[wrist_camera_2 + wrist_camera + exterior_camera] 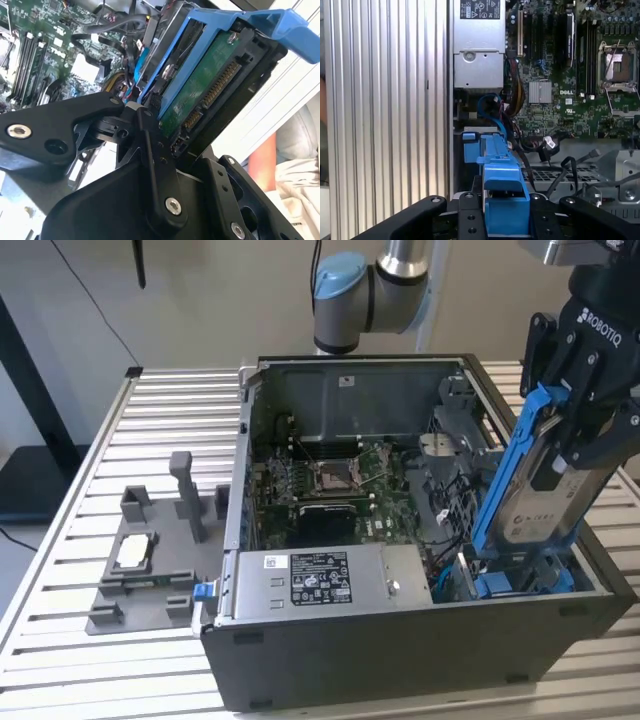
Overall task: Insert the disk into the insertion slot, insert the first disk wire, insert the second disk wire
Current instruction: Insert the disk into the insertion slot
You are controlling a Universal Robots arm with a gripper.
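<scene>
Jaws grip the top of the disk (535,508), its low end at the slot (500,586) below them; step one looks underway and probably needs a straight push down.

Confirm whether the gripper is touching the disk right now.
Touching. In the exterior view the gripper is closed on the upper end of the disk, holding it tilted over the open computer case.
</scene>
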